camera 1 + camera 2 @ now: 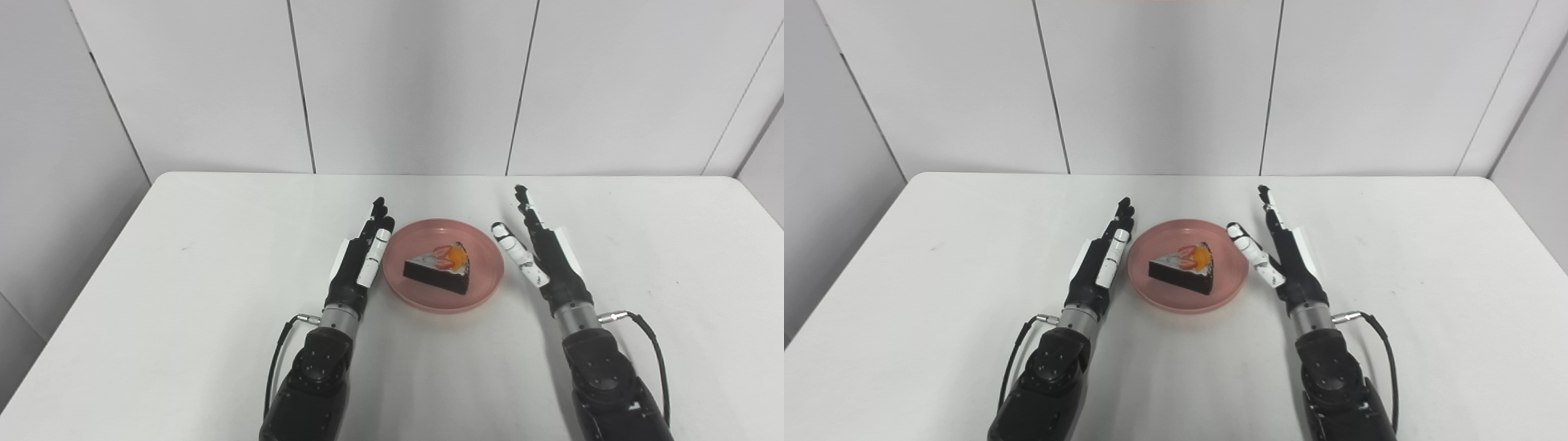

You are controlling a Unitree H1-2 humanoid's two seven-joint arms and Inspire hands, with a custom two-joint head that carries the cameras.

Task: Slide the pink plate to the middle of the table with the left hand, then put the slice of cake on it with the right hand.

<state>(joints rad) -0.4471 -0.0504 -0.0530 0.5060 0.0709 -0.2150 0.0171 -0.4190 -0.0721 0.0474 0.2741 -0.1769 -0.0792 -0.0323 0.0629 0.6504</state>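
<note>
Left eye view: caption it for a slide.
Slice of cake rests on pink plate, flanked by open left hand and right hand.

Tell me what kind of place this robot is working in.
Probably a lab or test cell, not a kitchen or café: a bare white table stands before plain white wall panels, and the only things on it are a pink plate with a slice of cake, flanked by both empty hands.

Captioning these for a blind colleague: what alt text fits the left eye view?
A slice of cake sits on a pink plate at the middle of a white table. The left hand and right hand flank the plate, open and holding nothing.
</note>
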